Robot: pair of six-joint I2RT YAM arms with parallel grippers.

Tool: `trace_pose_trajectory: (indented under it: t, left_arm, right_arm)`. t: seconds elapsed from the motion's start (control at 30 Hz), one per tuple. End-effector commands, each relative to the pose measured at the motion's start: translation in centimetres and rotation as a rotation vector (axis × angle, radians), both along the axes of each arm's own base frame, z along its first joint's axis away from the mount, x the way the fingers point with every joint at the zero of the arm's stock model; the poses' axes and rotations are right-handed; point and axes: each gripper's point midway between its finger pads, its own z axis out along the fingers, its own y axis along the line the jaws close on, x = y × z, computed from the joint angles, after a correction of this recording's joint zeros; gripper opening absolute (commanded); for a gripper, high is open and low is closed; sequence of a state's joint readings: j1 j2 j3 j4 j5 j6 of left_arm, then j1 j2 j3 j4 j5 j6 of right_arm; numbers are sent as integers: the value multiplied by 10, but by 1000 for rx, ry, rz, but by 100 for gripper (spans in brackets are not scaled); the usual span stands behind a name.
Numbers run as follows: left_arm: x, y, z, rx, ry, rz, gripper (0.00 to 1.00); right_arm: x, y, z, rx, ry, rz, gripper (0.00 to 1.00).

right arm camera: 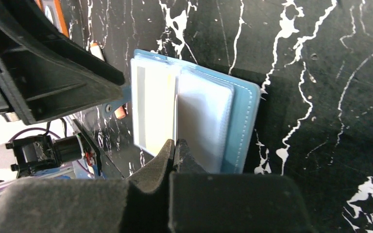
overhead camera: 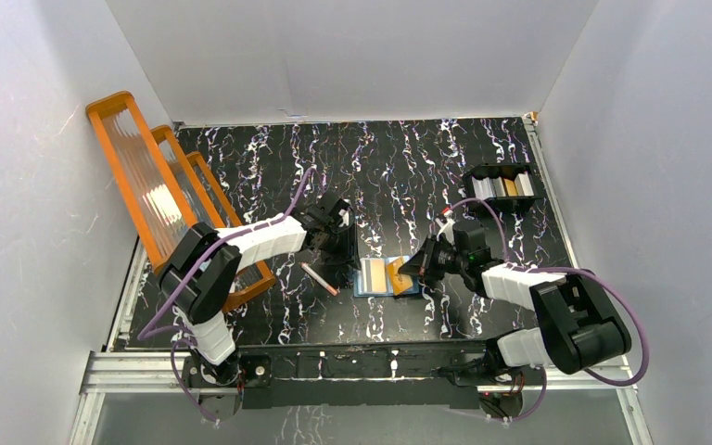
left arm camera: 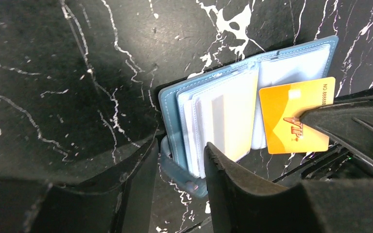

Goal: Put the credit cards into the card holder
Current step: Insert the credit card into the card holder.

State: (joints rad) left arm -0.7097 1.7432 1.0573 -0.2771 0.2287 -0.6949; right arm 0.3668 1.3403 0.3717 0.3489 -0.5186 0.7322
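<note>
While our right gripper (right arm camera: 175, 148) pinches an orange credit card (left arm camera: 291, 114) at the open card holder (left arm camera: 169, 109), our left gripper (left arm camera: 180, 145) stands released (astride its edge); unpinned, the holder may slide.

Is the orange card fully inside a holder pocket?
No, the orange card lies mostly exposed over the right page of the holder, with one edge overhanging the cover.

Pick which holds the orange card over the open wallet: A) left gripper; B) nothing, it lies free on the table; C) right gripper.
C: the right gripper is shut on the edge of the orange card above the card holder; the left gripper stands open.
</note>
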Motion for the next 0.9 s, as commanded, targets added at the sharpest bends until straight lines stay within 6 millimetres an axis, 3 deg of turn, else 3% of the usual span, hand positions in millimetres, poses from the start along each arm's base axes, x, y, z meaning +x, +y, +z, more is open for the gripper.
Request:
trace_pose_trajectory:
  t: [0.0, 0.07, 0.47, 0.87]
  left_arm:
    - [8, 12, 26, 33, -83, 13, 36]
    - [8, 11, 27, 23, -79, 8, 33]
    - [-11, -7, 4, -71, 25, -49, 35]
    - [-12, 1, -14, -20, 41, -49, 18]
  right_arm:
    - [9, 2, 0, 6, -54, -10, 0]
    - [-3, -1, -13, 6, -21, -6, 0]
    - [-3, 5, -5, 58, -40, 12, 0]
    - [2, -1, 12, 27, -109, -13, 0]
